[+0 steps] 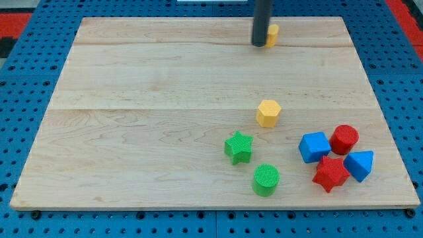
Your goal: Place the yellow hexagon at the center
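A pale wooden board (pixel 165 99) lies on a blue pegboard. The bare rod's tip (pixel 260 43), carrying nothing, stands at about one o'clock, touching a second yellow block (pixel 272 34). The yellow hexagon (pixel 269 113) sits at about four o'clock from centre, above the green star (pixel 238 147). A push landing off its middle would likely send it into that star.

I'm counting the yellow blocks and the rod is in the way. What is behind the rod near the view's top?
A second yellow block shows at the rod's right, beside my tip. Its left part is covered by the rod, so its shape cannot be made out. The yellow hexagon sits uncovered, farther down the board.
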Robot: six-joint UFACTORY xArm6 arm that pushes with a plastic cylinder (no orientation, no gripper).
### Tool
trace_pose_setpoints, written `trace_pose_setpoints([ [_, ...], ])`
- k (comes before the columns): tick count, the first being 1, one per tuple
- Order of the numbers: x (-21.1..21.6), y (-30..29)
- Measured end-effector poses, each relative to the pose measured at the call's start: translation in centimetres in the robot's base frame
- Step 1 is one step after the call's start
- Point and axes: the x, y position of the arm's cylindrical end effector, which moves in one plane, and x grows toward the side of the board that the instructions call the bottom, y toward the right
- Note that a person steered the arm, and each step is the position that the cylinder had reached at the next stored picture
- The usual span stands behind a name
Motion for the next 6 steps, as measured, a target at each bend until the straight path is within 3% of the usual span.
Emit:
trace_pose_setpoints([
  [1,-1.4,1.9],
  [2,0.0,2.4],
  [5,20.2,2.7],
  [6,19.4,-2.9],
])
